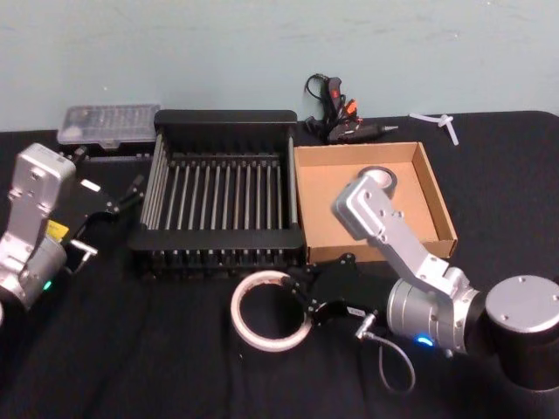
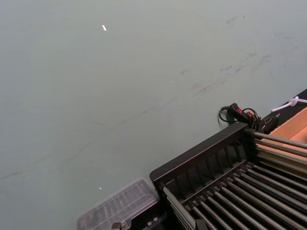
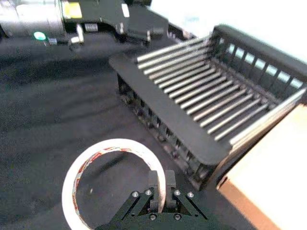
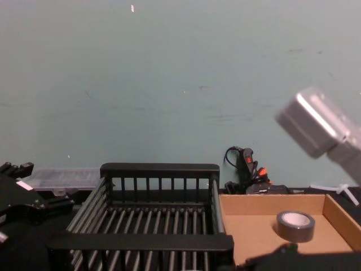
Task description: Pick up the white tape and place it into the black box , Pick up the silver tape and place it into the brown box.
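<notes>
The white tape (image 1: pixel 270 311) is held up off the table (image 1: pixel 131 367), and I'm watching my right claw (image 1: pixel 305 306) clamping together on the near wall of the ring, one finger inside the hole and one outside. The black box (image 1: pixel 220 179) is sitting just beyond the claw, up and slightly left of it, so I'm judging the carry to be a short lift forward over the rim. The silver tape (image 4: pixel 295 226) is resting inside the brown box (image 1: pixel 319 237) already. My left claw (image 1: pixel 118 203) is idling apart beside the crate.
</notes>
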Robot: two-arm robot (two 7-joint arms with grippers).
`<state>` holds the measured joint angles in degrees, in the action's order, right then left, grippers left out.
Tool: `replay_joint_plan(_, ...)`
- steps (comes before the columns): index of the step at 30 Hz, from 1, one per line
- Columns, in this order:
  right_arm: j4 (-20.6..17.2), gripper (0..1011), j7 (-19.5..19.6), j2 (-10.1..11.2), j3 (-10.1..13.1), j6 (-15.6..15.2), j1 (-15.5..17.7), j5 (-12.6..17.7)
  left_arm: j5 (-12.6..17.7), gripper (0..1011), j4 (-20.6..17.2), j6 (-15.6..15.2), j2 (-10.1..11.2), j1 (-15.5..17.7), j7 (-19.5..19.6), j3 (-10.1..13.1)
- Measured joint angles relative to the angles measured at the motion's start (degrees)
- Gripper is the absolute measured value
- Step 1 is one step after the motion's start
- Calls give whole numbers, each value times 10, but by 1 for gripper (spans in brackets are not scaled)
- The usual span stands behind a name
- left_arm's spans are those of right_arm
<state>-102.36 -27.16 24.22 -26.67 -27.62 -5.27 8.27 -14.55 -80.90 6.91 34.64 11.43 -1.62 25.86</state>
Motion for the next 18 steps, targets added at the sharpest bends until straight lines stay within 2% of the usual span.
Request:
replay_joint_plan(10, -26, 92, 4, 13, 13, 47, -5, 22, 0, 1001, 0, 0, 0, 0, 0, 0)
replay_joint_plan(18, -20, 92, 23, 11, 22, 73, -25, 28, 0, 1001, 0, 0, 0, 0, 0, 0)
